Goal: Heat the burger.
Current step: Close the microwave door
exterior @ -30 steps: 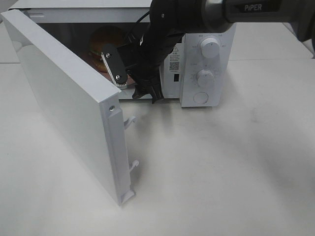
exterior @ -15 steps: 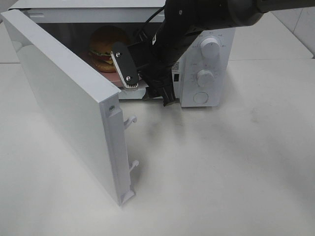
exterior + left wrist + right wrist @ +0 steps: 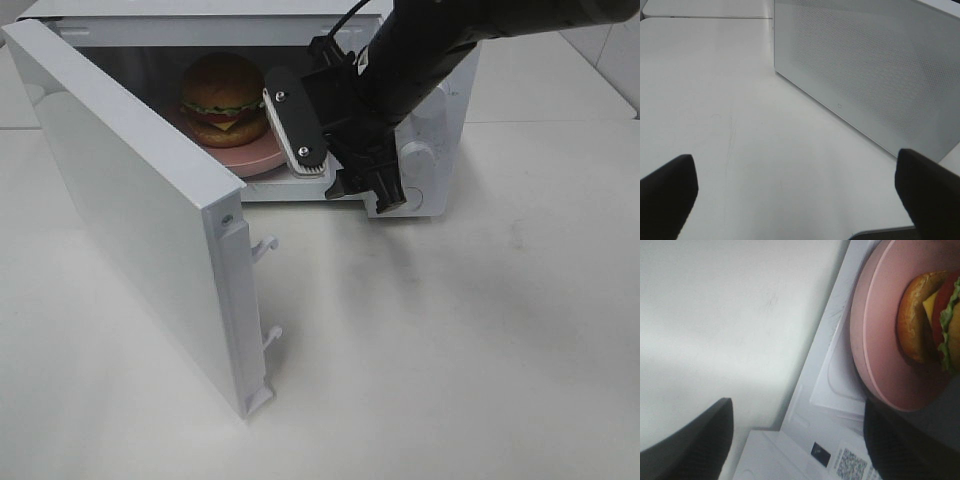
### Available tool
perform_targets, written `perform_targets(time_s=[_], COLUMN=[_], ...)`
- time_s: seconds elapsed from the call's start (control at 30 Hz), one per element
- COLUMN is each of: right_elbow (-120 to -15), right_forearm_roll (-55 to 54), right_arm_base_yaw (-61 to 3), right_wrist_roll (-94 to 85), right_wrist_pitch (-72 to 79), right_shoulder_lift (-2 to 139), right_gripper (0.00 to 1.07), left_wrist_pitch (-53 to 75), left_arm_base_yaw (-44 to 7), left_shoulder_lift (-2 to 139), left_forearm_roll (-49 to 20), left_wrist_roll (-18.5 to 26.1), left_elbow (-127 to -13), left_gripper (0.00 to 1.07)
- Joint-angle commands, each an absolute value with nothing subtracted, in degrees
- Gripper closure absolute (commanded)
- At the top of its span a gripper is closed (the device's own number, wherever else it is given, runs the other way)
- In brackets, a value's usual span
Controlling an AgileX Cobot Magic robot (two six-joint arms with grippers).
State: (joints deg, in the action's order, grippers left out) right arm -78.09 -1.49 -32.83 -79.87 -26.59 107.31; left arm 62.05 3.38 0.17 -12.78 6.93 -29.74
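Note:
The burger sits on a round pink plate inside the white microwave, whose door stands wide open. My right gripper is open and empty just outside the cavity's mouth, to the right of the burger and not touching it. In the right wrist view the burger and the plate lie beyond the spread gripper. My left gripper is open and empty over the table, facing the door's meshed outer face. It does not show in the exterior high view.
The right arm covers most of the microwave's control panel; one knob peeks out. The open door swings far out to the front left, with latch hooks on its edge. White tabletop stretches in front and to the right.
My right gripper has drawn back out of the microwave toward the front right. The burger and plate, half hidden before, now show more fully and stay inside.

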Motion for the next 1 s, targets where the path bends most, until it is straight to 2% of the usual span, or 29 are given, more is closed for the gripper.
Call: perform_targets(time_s=[0.03, 0.33, 0.63, 0.87, 1.0], right_elbow=[-75.52, -67.72, -57.64, -49.96, -44.75], right_forearm_roll=[-0.57, 0.0, 0.0, 0.0, 0.0], right_arm_base_yaw=[-31.74, -31.63, -31.63, -31.63, -31.63], right_wrist_roll=[-79.13, -73.45, -59.13, -41.08, -22.86], right_wrist_pitch=[-26.18, -25.67, -24.92, -24.92, -26.47], right_shoulder_lift=[103.76, 95.91, 86.17, 78.38, 72.77], right_gripper=[0.35, 0.35, 0.35, 0.35, 0.35], left_wrist_pitch=[61.36, 61.36, 61.36, 61.36, 61.36], left_arm_base_yaw=[3.21, 3.21, 3.21, 3.21, 3.21], left_shoulder_lift=[0.11, 0.11, 0.11, 0.11, 0.11], left_forearm_roll=[-13.01, -13.01, -13.01, -13.01, -13.01], left_wrist_roll=[6.65, 6.65, 6.65, 6.65, 6.65], left_elbow=[-29.56, -29.56, -29.56, -29.56, -29.56], left_gripper=[0.07, 0.07, 0.07, 0.07, 0.07])
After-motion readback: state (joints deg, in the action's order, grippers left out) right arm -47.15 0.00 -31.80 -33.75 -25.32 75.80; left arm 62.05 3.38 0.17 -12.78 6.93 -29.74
